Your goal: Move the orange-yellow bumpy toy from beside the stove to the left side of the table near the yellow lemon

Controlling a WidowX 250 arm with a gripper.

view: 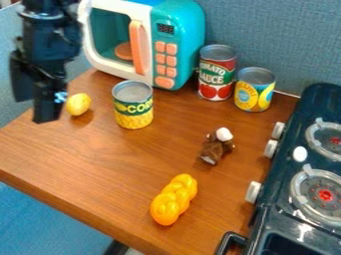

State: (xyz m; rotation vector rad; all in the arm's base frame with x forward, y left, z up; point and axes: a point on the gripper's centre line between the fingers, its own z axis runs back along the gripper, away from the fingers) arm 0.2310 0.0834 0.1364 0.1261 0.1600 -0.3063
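- Gripper (35,110), black, hangs above the left side of the wooden table (113,164) as I look at it; I can't tell from here whether it is spread or pressed together.
- Nearest to it is the lemon (78,104), lying on the table just to its right, near the table's left edge.
- Right of the lemon stands the corn can (133,105), upright, in front of the toy microwave (182,47), which is turquoise and white with an orange handle.
- Beside the microwave, near the back wall (279,37), I see a red can (216,73) and, close to its right, a blue-and-yellow can (254,90), both upright.
- Out toward the table's right half lies a small brown toy (216,148) with a white, rounded top.
- Closer to me, a lumpy yellow-orange toy (174,199) lies at a slant.
- Along the right side stands the dark toy stove (283,211), its pale knobs facing the table.
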